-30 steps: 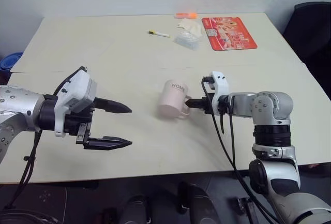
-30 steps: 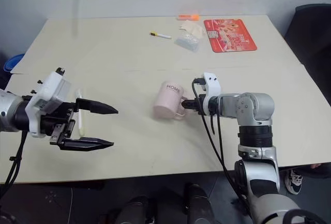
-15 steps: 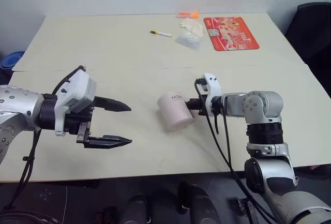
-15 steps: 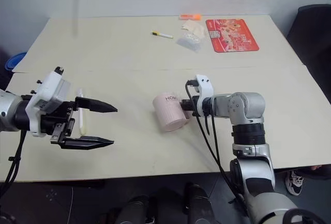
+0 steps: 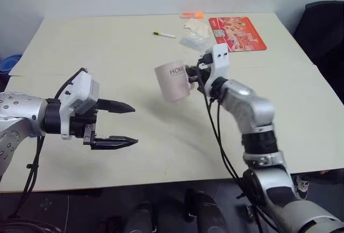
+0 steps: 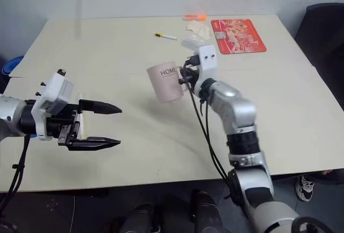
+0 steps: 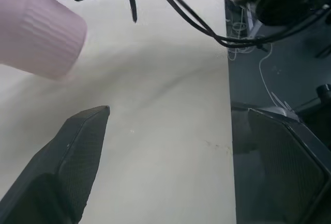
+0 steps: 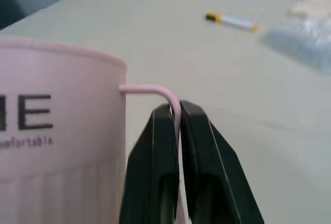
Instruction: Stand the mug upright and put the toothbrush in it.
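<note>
**Operator:** How far along are we?

**Observer:** Partway through the first step, by my reading. Your right gripper (image 5: 192, 77) is clenched on the thin handle of the mug (image 5: 172, 82). The mug hangs in the air over the middle of the table (image 5: 80, 44), mouth upward and a little tilted, touching nothing below. You have yet to set it down on its base.

**Operator:** And the toothbrush?

**Observer:** It lies on the table under your left gripper. Your left gripper (image 5: 135, 125) hovers over the table's near left part, released and grasping nothing. So the whole second step looks to be left: pick up the brush and drop it into the mug.

**Operator:** Give me the count.

**Observer:** One mug, one toothbrush and two grippers. Along the far edge there is one marker pen (image 5: 165, 35), one orange item (image 5: 192, 15) and one clear plastic bag (image 5: 193, 42). One red mat (image 5: 238, 34) sits towards the far right corner.
</note>
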Tool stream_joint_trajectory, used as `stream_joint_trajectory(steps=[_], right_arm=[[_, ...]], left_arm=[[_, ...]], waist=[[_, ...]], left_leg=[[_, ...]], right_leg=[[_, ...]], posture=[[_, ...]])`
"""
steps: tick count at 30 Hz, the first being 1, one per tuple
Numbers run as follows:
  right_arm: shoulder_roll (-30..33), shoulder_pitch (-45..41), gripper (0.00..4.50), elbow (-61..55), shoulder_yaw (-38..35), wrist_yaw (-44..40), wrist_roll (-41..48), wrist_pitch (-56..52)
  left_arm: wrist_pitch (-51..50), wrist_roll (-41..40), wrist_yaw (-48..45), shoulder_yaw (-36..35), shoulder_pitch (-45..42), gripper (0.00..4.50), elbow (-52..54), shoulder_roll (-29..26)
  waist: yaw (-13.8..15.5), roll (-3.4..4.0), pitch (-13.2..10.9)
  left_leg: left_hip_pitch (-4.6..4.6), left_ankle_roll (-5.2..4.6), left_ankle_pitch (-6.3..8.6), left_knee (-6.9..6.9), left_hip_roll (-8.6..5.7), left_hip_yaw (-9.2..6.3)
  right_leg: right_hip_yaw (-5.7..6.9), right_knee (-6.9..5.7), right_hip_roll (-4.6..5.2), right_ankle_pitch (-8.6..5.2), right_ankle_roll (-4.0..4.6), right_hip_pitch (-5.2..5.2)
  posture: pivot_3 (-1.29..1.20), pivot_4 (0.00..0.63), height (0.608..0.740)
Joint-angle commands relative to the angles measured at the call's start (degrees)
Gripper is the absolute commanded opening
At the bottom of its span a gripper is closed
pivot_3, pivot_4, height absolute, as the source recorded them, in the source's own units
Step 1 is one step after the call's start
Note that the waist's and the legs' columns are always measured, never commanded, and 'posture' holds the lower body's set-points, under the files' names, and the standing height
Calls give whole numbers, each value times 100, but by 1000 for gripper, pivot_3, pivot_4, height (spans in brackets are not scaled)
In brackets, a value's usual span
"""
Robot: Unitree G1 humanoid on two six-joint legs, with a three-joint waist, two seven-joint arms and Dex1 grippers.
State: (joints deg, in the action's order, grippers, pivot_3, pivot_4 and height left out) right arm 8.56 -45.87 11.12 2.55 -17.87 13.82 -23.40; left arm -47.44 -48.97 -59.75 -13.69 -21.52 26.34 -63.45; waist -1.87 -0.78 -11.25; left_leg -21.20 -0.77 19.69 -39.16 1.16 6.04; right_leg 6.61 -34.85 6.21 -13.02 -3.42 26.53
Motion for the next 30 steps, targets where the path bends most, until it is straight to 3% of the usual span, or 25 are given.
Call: stream_joint_trajectory(steps=[1, 7, 12, 15, 20, 25, 30], right_arm=[[-378, 331, 14, 988, 176, 123, -611, 2381], [-471, 880, 14, 1907, 411, -93, -1117, 4128], [-246, 1316, 14, 1589, 381, -557, -927, 3939], [-117, 1481, 779, 1309, 381, -754, -855, 3718], [32, 1602, 2534, 744, 256, -943, -682, 3081], [601, 1861, 4088, -438, 205, -1280, -503, 1802], [2128, 2244, 4088, -2150, -332, -2518, 811, -223]], left_arm=[[-16, -40, 236, -131, -213, 4500, -29, 113], [-106, 2, 377, -51, -493, 4500, -178, 173], [-98, 22, 354, -118, -461, 4500, -296, 151], [-74, 44, 377, -99, -462, 4500, -319, 190], [-37, 69, 419, 20, -546, 4500, -338, 294], [-81, 59, 514, -151, -427, 4500, -323, 305], [-570, 66, 1371, -989, 88, 4500, -232, 299]], waist=[[6, -1, 0], [-4, -1, 1], [2, -3, 2], [8, -6, 3], [15, -5, 3], [25, -5, 3], [48, -3, 1]], left_leg=[[0, 0, 0, 0, 0, 2], [6, -2, -2, -3, 0, 2], [14, 0, -2, -3, 6, 3], [17, 0, -2, -4, 6, 3], [13, 0, -3, -6, 6, 3], [11, 1, -2, -6, 8, 2], [5, -4, 1, -6, 7, 0]], right_leg=[[-1, 1, 1, 0, 0, 0], [-6, -4, 4, 0, 0, -4], [-8, -8, 2, 0, 1, -9], [-8, -9, 2, -1, 1, -13], [-8, -11, 2, -1, 2, -9], [-7, -11, 1, -2, 3, -8], [-5, -4, 4, -1, 3, -7]], posture=[[0, 150, 740], [0, 150, 740], [0, 150, 740], [0, 150, 740], [0, 150, 740], [0, 150, 740], [0, 150, 740]])
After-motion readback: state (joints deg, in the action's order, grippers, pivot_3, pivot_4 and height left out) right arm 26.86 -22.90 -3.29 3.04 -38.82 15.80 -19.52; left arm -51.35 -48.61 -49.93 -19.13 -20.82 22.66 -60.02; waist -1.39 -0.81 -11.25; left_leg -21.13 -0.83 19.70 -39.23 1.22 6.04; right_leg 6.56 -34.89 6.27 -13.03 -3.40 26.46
